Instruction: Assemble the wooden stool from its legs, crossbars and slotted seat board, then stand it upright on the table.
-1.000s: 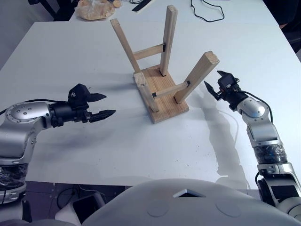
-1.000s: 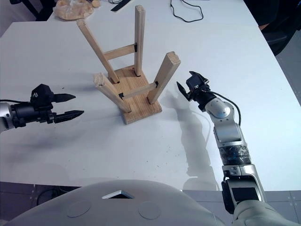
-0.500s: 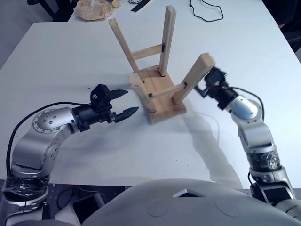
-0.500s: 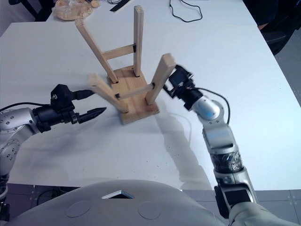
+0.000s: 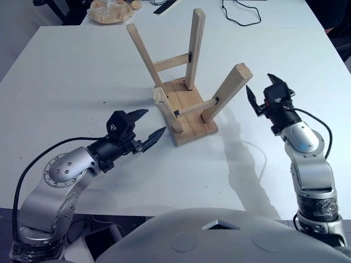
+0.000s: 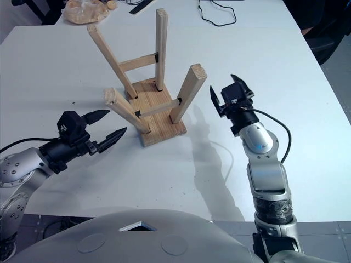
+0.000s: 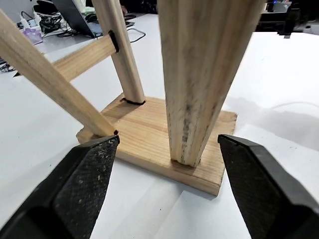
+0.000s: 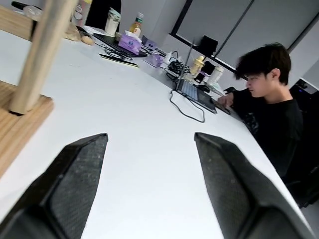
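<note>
Wooden stool (image 5: 186, 104) lies inverted near the centre of the white table (image 5: 82, 71): slotted seat board (image 5: 192, 118) flat on the surface, four legs pointing up, crossbars (image 5: 171, 59) joining them in pairs. L arm is bent at the elbow, forearm stretched low over the table toward the stool's near-left corner. Left gripper (image 5: 154, 120) has its claw spread wide and sits just short of the board edge, not touching. In the left wrist view its fingers (image 7: 84, 184) frame the near-left leg (image 7: 204, 74) from a little way back. R arm rises from the near-right table edge, forearm angled up, wrist lifted. Right gripper (image 5: 260, 85) points toward the far edge, about level, with its claw also spread, gripping nothing — it hangs near the top of the right-hand leg (image 5: 226, 90), clearly apart from it. Far edge: a bag of food (image 5: 109, 10) and a black cable (image 5: 241, 13).
</note>
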`<state>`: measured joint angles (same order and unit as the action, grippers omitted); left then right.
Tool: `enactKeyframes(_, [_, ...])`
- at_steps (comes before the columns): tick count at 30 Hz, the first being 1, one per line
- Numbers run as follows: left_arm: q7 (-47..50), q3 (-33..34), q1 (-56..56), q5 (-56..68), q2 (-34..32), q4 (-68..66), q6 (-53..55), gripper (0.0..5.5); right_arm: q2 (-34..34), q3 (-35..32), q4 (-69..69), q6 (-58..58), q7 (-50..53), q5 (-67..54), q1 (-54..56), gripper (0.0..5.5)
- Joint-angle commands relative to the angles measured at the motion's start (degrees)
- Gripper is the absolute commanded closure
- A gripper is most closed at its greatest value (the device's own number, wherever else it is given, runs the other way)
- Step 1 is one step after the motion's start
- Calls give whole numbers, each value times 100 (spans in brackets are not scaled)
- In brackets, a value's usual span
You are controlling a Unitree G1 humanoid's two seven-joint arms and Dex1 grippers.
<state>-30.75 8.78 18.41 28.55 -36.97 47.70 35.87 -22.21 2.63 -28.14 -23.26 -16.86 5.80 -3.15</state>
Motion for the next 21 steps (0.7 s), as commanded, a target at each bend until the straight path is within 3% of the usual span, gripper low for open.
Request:
enactKeyframes(1, [-23, -386, -129, -714, -94, -842, -480, 183, -848, 491, 292, -16, -945, 161, -285, 229])
enactKeyframes(6, [-68, -536, -867, -1200, -5, -2127, -1058, 183, -1322, 861, 670, 301, -1558, 264, -377, 229])
enactKeyframes(15, [-744, -2731, -1963, -1315, 745, -1548, -881, 183, -1862, 1234, 924, 350, -2428, 256, -549, 229])
enactKeyframes(21, [-492, -3477, -2963, -1640, 1628, -2044, -789, 183, -1959, 1066, 1668, 587, -2427, 234, -272, 229])
